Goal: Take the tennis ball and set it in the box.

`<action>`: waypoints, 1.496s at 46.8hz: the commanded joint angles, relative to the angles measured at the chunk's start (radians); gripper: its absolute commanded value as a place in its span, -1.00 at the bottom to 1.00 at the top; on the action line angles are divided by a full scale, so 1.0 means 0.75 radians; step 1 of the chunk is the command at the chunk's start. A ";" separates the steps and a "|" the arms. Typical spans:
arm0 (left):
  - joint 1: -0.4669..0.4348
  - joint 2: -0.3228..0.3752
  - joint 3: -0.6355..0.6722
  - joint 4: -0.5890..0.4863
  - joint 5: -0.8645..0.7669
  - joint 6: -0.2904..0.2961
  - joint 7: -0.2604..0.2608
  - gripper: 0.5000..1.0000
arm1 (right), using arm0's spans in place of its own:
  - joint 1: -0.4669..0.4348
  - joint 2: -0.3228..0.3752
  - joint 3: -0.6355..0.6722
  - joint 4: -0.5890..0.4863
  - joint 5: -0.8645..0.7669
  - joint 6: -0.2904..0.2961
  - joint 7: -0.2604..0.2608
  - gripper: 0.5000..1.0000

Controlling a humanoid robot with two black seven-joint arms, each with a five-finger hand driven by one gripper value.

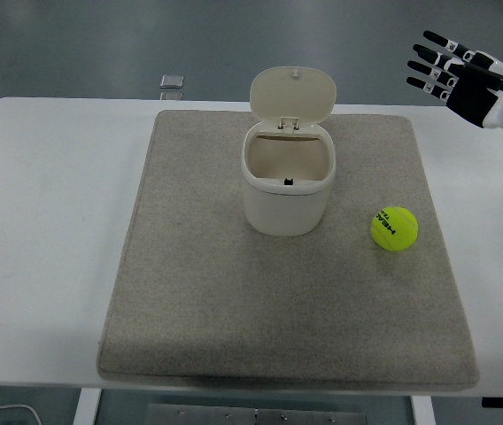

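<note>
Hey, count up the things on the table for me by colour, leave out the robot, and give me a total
Yellow-green: 1, the tennis ball
Cream: 1, the box with its lid flipped open
Grey-beige: 1, the mat under both
Silvery grey: 1, a small object at the table's far edge
Total: 4

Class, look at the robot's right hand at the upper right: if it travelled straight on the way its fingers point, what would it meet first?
Probably nothing: the right hand points left, apparently raised beyond the table's far edge. The box's raised lid might be reached, but depth is unclear.
</note>
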State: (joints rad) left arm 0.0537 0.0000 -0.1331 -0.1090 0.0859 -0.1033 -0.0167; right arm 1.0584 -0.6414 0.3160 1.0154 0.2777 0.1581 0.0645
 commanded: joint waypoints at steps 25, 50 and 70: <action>0.000 0.000 0.004 -0.002 0.000 -0.001 0.000 0.97 | 0.008 0.004 0.000 -0.002 -0.002 0.006 0.002 0.65; 0.000 0.000 0.002 -0.004 0.000 -0.001 0.000 0.97 | 0.010 -0.026 0.037 -0.016 -0.051 0.100 0.018 0.65; 0.000 0.000 0.002 -0.004 0.000 -0.001 0.000 0.97 | 0.027 -0.028 0.033 -0.018 -0.356 0.100 0.096 0.64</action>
State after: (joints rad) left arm 0.0537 0.0000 -0.1319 -0.1120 0.0859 -0.1044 -0.0169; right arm 1.0784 -0.6612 0.3417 1.0002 0.0144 0.2277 0.1365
